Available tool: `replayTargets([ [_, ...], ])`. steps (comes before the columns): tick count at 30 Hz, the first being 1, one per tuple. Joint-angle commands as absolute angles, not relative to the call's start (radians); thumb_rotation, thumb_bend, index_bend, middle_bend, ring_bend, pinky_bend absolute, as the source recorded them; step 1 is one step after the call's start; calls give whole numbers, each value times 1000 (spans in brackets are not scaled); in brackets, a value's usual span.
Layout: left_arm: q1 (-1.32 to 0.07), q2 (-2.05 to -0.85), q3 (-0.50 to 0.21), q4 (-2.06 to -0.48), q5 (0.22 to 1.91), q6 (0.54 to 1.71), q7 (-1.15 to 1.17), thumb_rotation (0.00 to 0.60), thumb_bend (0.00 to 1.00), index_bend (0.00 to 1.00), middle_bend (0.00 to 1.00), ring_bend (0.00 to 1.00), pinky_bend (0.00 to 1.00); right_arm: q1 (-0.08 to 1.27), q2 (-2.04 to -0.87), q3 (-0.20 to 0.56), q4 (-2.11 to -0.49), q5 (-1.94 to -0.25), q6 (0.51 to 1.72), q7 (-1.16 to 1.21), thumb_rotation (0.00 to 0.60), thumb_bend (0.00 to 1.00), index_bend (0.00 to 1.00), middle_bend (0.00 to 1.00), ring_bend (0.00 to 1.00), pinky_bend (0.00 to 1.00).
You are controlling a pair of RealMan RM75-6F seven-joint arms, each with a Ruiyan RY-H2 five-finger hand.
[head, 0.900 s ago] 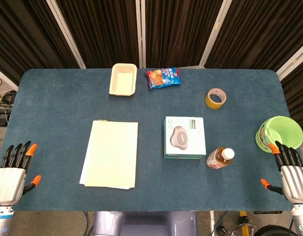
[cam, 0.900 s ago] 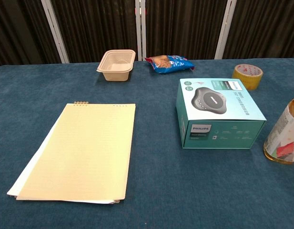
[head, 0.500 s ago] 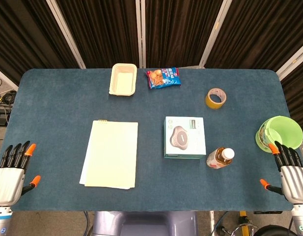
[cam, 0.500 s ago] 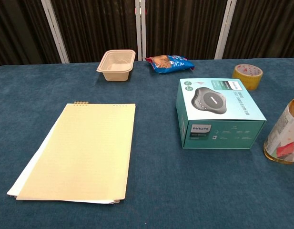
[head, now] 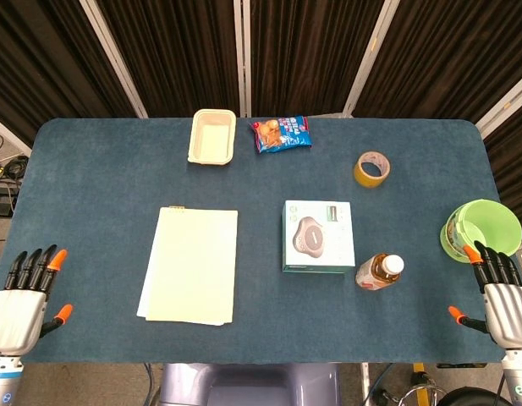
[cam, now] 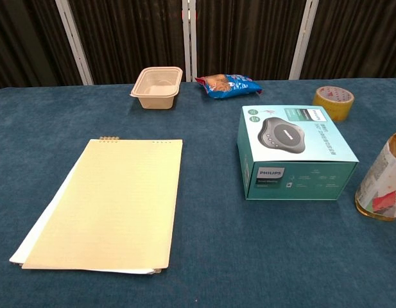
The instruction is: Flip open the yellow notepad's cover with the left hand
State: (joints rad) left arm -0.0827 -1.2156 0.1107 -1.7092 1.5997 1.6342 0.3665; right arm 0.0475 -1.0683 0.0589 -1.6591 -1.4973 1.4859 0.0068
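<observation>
- The worktop (head: 100, 169) is the biggest thing here, a dark blue felt-looking surface with black curtains and pale uprights behind it. That's about all the room I can see.
- The yellow notepad (head: 191, 264) lies flat on my left half of the worktop, cover down, not yet flipped. Its long axis runs away from me, with the spiral binding at the far short edge. Some white sheets stick out along its left side and near corner.
- My left robot hand (head: 22, 298) sits at the near-left corner of the worktop, fingers spread and holding nothing. The notepad is to its right and a little forward, well apart from it. It's clearly the nearer hand, so I reckon the reach goes inward to the near edge, then lifts the cover up and back toward the binding.
- My right robot hand (head: 496, 292) is way over at the near-right corner, also spread and empty, just beside the green bowl (head: 485, 228).
- The teal box (head: 319, 236) sits right of the notepad with a clear gap between them.
- The bottle (head: 379, 271) is just beside the box's near-right corner.
- Along the far side: beige tray (head: 211, 137), snack bag (head: 282, 134), tape roll (head: 372, 169), all well out of the way.
</observation>
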Motion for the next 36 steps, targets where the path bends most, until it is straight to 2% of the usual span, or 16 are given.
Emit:
replayTargets([
  [1,-93,-1228,134,-1714,1619,1572,401,600,227,0,0,0,0,46,-1069,56,-1659,-1499,1485,8,600,0,0,0,0,0],
  [8,-136,-1319,130,-1708,1606,1427,497,600,238,0,0,0,0,43,-1067,51,-1665,-1504,1488,8,600,0,0,0,0,0],
  [17,-196,-1454,85,-1710,1525,1275,674,600,248,0,0,0,0,39,-1062,50,-1670,-1508,1495,19,600,0,0,0,0,0],
  [25,-233,-1561,61,-1682,1480,1210,771,600,250,0,0,0,0,39,-1059,51,-1672,-1508,1495,30,600,0,0,0,0,0],
  [36,-260,-1622,49,-1673,1439,1180,835,600,250,0,0,0,0,38,-1056,55,-1673,-1504,1498,41,600,0,0,0,0,0],
])
